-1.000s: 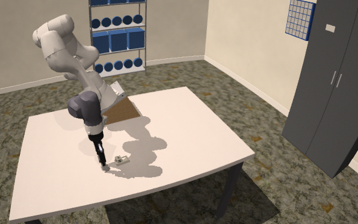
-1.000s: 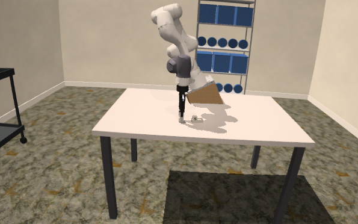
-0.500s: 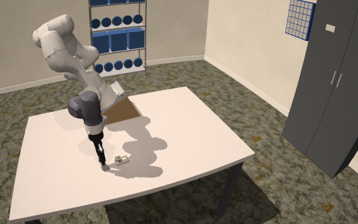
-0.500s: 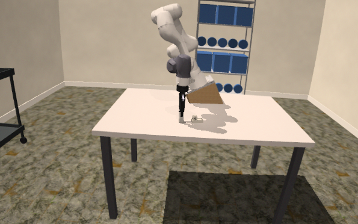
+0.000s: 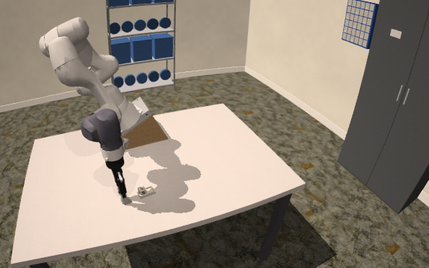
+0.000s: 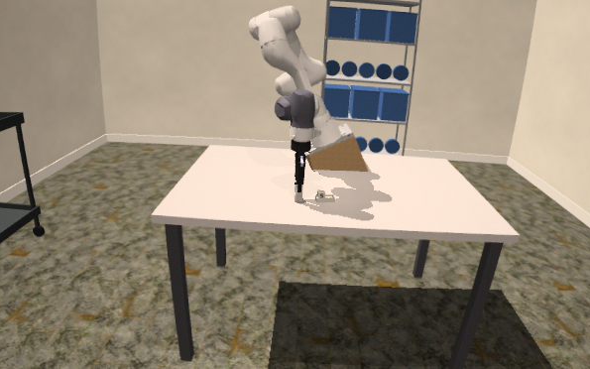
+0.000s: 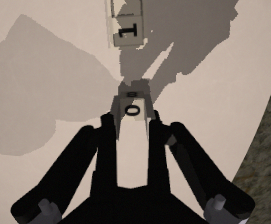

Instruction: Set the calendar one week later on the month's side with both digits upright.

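The small pale tray (image 5: 151, 193) (image 6: 330, 199) (image 7: 127, 7) sits on the table. One cube (image 5: 141, 191) (image 6: 321, 194) (image 7: 128, 32) is in the tray's end nearer the gripper; it shows a 5 toward the exterior camera and a 1 on top in the wrist view. The other end shows no cube. My gripper (image 5: 124, 199) (image 6: 298, 196) (image 7: 132, 104) points down beside the tray, low at the table, shut on the second cube (image 7: 140, 103). That cube has a 0 on top; a dark digit on its tray-facing side is too small to read surely. The month's name cannot be made out.
The white table (image 5: 228, 144) (image 6: 245, 198) carries the arm's wooden-sided base (image 5: 147, 133) (image 6: 339, 158) behind the gripper. The arm's shadow falls over the tray's surroundings. A shelf, a cabinet and a cart stand away from the table.
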`<state>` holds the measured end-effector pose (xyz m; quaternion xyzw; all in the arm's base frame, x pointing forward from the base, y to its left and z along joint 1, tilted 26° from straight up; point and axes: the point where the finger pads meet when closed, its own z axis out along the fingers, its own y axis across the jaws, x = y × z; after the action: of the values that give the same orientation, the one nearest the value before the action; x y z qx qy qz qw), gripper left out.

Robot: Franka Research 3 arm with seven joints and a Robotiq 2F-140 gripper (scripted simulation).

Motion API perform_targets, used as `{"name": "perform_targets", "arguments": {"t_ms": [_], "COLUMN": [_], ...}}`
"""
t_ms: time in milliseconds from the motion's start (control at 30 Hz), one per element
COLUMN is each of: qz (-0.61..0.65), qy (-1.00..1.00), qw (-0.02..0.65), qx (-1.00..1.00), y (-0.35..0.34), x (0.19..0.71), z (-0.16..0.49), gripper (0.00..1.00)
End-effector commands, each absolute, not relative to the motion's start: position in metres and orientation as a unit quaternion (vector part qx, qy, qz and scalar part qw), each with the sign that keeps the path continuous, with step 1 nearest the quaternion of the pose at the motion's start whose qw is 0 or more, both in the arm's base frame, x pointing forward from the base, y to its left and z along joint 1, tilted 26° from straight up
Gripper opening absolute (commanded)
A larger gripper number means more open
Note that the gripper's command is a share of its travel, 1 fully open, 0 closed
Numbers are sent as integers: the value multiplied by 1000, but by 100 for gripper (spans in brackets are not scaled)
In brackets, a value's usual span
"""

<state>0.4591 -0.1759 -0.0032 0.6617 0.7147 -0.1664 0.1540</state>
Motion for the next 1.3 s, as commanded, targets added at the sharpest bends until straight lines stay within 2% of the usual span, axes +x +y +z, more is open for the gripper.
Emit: {"name": "perform_targets", "arguments": {"t_ms": [0, 367, 833, 1267], "qz": [-166, -166, -166, -166], "qy": [713, 713, 713, 713], "qw": [155, 155, 155, 155], "qx": [663, 663, 663, 663], "y": [-177, -173, -135, -131], "x": [459, 459, 459, 459], "z": [-4, 5, 82, 85], "gripper": [16, 16, 16, 16]}}
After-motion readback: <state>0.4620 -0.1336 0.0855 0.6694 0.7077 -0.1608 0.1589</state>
